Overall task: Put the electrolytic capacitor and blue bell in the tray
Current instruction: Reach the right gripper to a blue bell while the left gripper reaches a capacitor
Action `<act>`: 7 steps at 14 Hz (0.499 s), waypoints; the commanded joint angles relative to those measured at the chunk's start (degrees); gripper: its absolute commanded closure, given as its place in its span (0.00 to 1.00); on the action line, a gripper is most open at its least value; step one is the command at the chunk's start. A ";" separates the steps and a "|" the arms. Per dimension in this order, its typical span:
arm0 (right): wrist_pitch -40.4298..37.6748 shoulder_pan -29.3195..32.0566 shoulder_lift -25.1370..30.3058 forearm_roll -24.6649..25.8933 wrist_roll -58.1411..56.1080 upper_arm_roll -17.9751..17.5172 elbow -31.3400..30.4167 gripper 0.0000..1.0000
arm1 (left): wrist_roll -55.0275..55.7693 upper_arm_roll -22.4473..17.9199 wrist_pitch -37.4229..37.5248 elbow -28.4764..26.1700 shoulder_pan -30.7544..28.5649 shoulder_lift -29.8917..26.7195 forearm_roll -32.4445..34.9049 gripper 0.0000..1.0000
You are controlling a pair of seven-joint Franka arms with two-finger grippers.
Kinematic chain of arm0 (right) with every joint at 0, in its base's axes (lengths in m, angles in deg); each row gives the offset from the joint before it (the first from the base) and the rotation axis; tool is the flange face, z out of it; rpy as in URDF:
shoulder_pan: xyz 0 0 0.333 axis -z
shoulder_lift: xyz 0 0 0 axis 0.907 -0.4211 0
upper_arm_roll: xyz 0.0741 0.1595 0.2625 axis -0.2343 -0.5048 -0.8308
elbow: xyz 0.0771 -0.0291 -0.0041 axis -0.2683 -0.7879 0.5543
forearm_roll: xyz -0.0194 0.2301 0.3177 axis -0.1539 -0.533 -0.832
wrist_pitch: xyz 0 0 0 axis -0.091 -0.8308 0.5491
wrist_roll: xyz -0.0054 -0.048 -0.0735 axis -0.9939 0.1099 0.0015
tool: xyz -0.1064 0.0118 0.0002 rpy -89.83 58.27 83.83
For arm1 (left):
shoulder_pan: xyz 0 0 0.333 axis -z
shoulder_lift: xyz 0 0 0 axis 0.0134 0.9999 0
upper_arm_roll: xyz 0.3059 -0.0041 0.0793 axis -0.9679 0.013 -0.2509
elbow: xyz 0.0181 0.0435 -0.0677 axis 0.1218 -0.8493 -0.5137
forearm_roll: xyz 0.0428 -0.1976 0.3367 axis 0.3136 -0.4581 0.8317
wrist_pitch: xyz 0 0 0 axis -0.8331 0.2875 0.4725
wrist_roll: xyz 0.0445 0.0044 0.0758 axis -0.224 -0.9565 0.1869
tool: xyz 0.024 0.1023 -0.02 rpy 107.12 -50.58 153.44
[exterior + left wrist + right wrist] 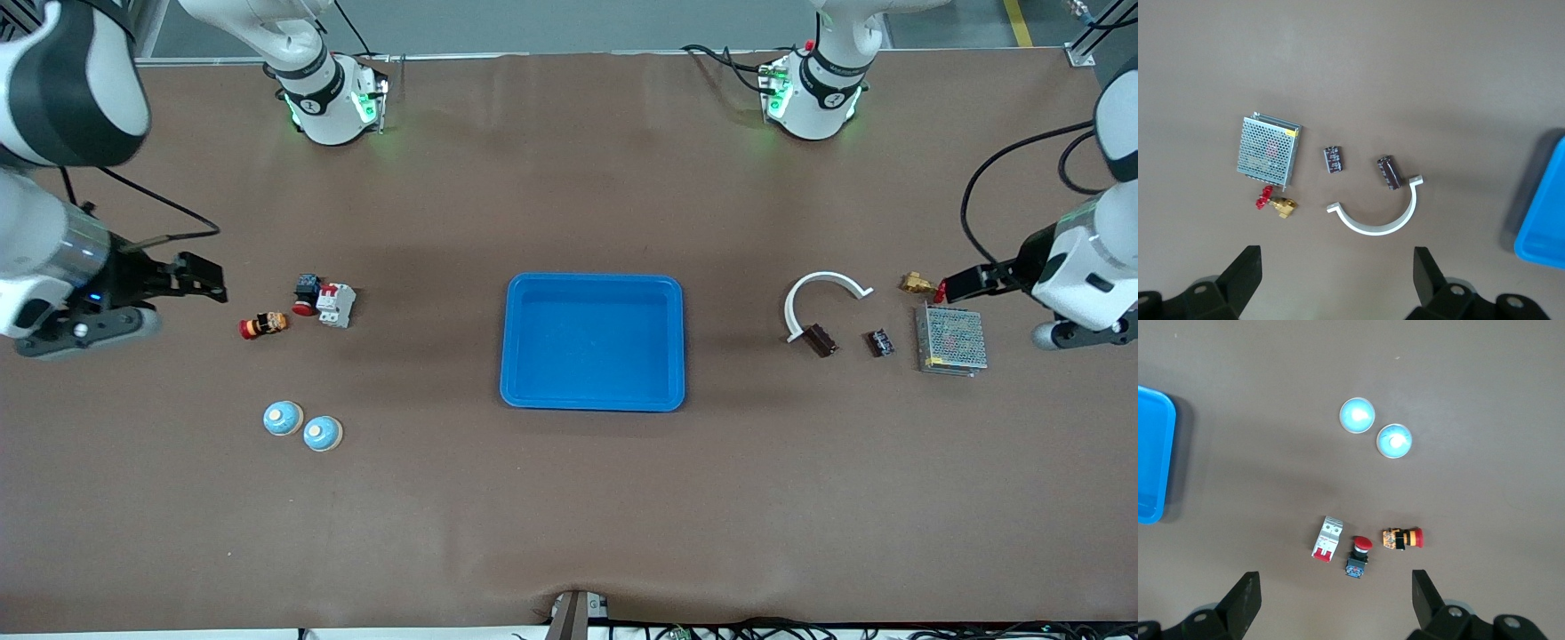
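Presently the blue tray (593, 341) holds nothing. The left gripper (1338, 283) hovers wide open over the capacitors (1388, 172). The right gripper (1337, 603), equally spread and empty, hangs near the blue bells (1357, 415).

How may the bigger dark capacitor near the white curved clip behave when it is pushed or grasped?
The capacitor looks cylindrical and lies on its side, so it may roll. Its sleeve looks smooth, perhaps slippery. It lies just beside the white clip, which may shift too.

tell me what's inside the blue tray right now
Nothing shows inside the tray: its whole floor is visible and bare in the front view. What lies under it is covered.
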 commanded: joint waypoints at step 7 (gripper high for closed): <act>10.42 -1.67 -3.37 0.22 -3.13 0.25 -4.67 0.00 | 2.02 0.18 -28.05 -24.04 -2.09 -1.09 1.49 0.00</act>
